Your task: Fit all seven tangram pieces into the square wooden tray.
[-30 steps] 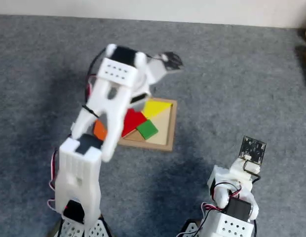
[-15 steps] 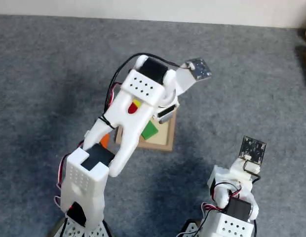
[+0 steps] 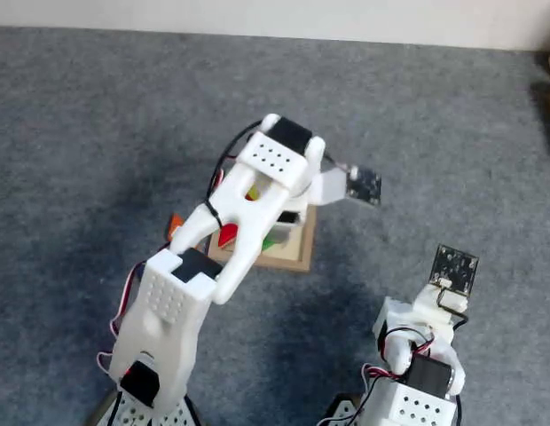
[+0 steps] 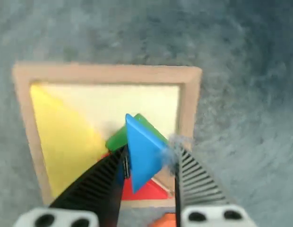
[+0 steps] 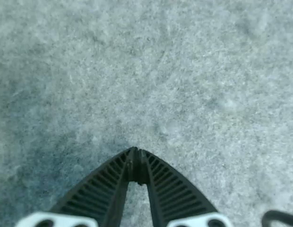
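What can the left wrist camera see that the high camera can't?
Left wrist view adds: a blue triangle pinched in the left gripper, held over the tray. High view adds: the whole left arm stretched out over the tray, and the right arm folded back near its base, off to the side. Both share: the wooden tray, the yellow piece, red piece and green piece inside it, and an orange piece just outside its rim.

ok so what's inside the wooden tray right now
A yellow triangle, a green piece and a red piece lie in the wooden tray. The blue triangle in the left gripper hides part of the last two.
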`<state>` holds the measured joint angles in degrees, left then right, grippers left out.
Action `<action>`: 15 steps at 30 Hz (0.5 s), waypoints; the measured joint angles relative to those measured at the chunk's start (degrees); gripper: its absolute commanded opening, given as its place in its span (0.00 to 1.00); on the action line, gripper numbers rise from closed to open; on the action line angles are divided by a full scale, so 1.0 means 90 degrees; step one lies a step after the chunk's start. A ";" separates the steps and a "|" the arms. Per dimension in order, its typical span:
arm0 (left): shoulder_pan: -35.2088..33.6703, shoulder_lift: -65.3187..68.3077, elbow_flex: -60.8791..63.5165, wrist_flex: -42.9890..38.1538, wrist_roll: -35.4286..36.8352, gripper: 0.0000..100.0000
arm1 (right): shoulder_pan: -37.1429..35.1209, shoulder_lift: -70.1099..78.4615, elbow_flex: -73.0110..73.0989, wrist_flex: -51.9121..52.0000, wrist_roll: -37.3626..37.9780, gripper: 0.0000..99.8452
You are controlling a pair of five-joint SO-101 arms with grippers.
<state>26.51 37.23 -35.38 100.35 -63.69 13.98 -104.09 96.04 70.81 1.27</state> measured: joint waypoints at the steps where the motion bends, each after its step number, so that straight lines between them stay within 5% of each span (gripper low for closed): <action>1: 0.0000 0.0010 0.0000 0.0000 -0.0264 0.00 | 0.0000 0.0000 0.0000 0.0000 0.0000 0.01; 12: 0.0000 0.0010 0.0000 -0.0225 -0.0840 0.01 | 0.0000 0.0000 0.0000 0.0000 0.0000 0.01; 15: 0.0000 0.0010 0.0000 -0.0225 -0.0625 0.12 | 0.0000 0.0000 0.0000 0.0000 0.0000 0.01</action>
<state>26.51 37.32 -35.38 98.33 -69.32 13.98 -104.09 96.04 70.81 1.27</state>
